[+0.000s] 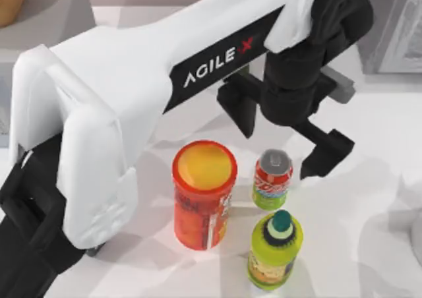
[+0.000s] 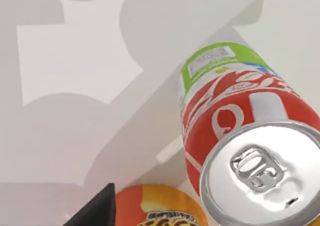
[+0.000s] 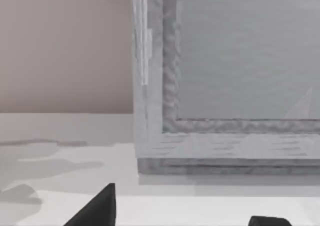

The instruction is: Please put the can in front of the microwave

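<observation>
The can (image 1: 272, 178) stands upright at mid-table, silver top, red above green; the left wrist view looks down on the can (image 2: 235, 111) from close range. My left gripper (image 1: 277, 151) hovers open just above and behind it, one finger (image 1: 236, 108) off to its left and the other finger (image 1: 326, 151) to its right, neither touching. A light grey box (image 1: 59, 18) at the back left, largely covered by my left arm, looks like the microwave; its dials are hidden. My right gripper (image 3: 185, 221) is open and holds nothing, parked facing a speckled grey appliance (image 3: 235, 61).
An orange-red tube with a yellow lid (image 1: 204, 192) stands just left of the can. A yellow-green bottle with a teal cap (image 1: 275, 248) stands right in front of it. The darker grey appliance (image 1: 395, 28) fills the back right corner.
</observation>
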### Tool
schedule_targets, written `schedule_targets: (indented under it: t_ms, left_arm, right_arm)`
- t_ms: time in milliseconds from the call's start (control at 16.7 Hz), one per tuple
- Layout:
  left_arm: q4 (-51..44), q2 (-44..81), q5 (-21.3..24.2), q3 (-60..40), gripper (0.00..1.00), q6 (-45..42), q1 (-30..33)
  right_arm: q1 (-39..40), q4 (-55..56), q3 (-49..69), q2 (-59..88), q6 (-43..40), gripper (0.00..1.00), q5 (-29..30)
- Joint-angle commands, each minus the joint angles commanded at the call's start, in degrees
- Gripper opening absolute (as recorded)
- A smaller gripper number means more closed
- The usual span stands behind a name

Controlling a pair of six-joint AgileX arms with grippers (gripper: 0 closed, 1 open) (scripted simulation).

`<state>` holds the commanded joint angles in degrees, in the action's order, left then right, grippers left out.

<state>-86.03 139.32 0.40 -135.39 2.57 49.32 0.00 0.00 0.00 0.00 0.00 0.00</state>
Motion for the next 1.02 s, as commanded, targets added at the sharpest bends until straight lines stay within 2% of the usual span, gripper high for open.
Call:
schedule_targets:
  t_ms: [420,720,1020]
  left_arm:
    - [12.4,-1.1,0.0,13.6,1.00,0.0,0.1]
    - [13.6,-1.2,0.0,14.8,1.00,0.0,0.1]
    - [13.6,-1.2,0.0,14.8,0.62,0.0,0.1]
  right_arm:
    - [0.0,0.0,0.0,0.0,0.0,1.00,0.0]
    - [0.0,0.0,0.0,0.0,0.0,1.00,0.0]
    - [0.0,0.0,0.0,0.0,0.0,1.00,0.0]
